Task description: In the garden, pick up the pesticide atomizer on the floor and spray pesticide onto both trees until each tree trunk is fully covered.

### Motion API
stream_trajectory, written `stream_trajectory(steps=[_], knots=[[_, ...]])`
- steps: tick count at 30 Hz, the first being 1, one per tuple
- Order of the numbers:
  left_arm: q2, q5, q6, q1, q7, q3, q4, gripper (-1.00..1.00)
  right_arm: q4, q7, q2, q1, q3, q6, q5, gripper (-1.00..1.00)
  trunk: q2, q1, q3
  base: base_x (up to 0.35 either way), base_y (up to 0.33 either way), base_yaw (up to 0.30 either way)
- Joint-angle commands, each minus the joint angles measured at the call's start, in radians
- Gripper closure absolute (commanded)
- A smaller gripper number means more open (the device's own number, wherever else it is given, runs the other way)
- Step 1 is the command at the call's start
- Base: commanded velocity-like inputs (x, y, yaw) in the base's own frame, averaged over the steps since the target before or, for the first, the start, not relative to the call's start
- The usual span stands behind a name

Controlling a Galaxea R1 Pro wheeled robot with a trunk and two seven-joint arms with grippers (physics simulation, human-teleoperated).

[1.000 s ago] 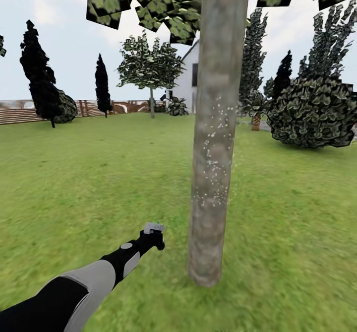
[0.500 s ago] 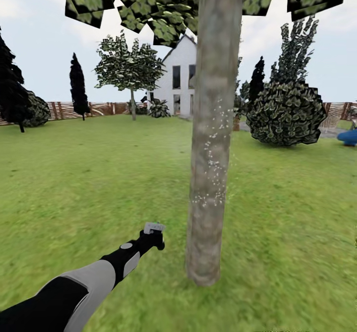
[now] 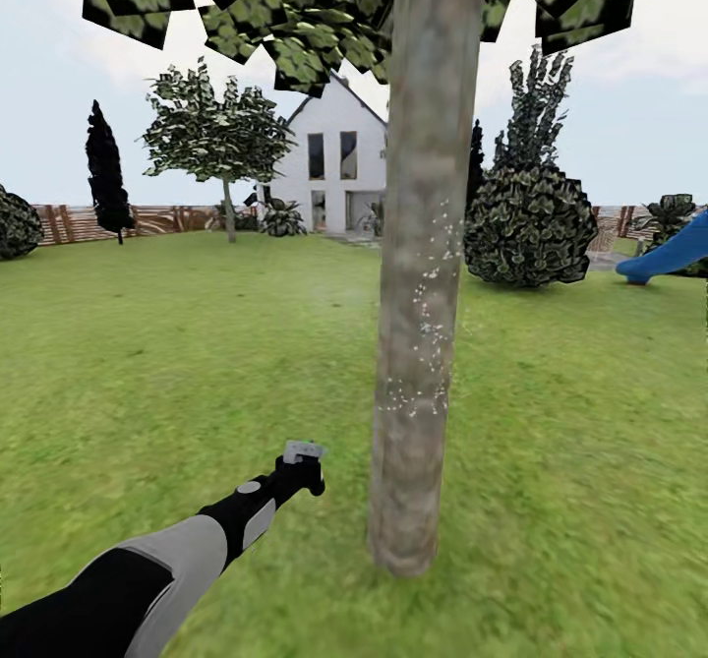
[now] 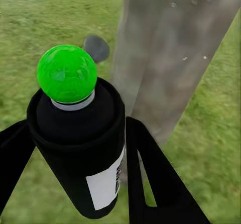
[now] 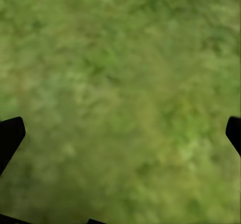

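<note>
My left gripper [image 3: 303, 469] is shut on the pesticide atomizer [image 3: 305, 451], held low over the lawn just left of the near tree trunk [image 3: 423, 274]. In the left wrist view the atomizer [image 4: 80, 133] is a dark can with a white label and a green ball on top, clamped between two black fingers [image 4: 150, 184], with the trunk [image 4: 165, 58] right behind it. White specks dot the middle of the mottled bark. The second tree [image 3: 218, 132] stands far off by the fence. My right gripper [image 5: 120, 133] is open over bare grass.
A white house [image 3: 334, 161] and a big round shrub [image 3: 529, 225] stand beyond the trunk. A blue slide [image 3: 674, 255] shows at the far right. Dark conifers [image 3: 106, 171] and a brown slat fence [image 3: 157, 220] line the lawn's far edge.
The camera has swung, so the background slid leftward and the blue slide came into view. The near trunk and my left arm with the atomizer hold the same place.
</note>
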Motion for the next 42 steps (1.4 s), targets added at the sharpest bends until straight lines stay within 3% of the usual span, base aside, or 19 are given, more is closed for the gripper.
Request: stream_trajectory(steps=[1, 10, 23, 42], knots=[[0.001, 0.000, 0.000, 0.000, 0.001, 0.001, 0.000, 1.00, 0.000, 0.000, 0.000, 0.000, 0.000, 0.000, 0.000, -1.00, 0.000, 0.000, 0.000, 0.027, 0.324, -0.032], [0.004, 0.000, 0.000, 0.000, 0.001, 0.001, 0.000, 1.00, 0.000, 0.000, 0.000, 0.000, 0.000, 0.000, 0.000, -1.00, 0.000, 0.000, 0.001, 0.009, 0.330, -0.050], [0.005, 0.000, 0.000, 0.000, 0.001, -0.001, 0.000, 1.00, 0.001, 0.002, 0.003, 0.001, 0.000, 0.000, 0.004, -1.00, 0.000, 0.000, 0.010, 0.118, 0.332, -0.246], [0.005, 0.000, -0.002, 0.000, 0.001, -0.001, 0.000, 1.00, 0.001, 0.002, 0.003, 0.000, 0.000, -0.001, 0.006, -1.00, 0.000, 0.000, 0.024, 0.005, 0.332, -0.252]])
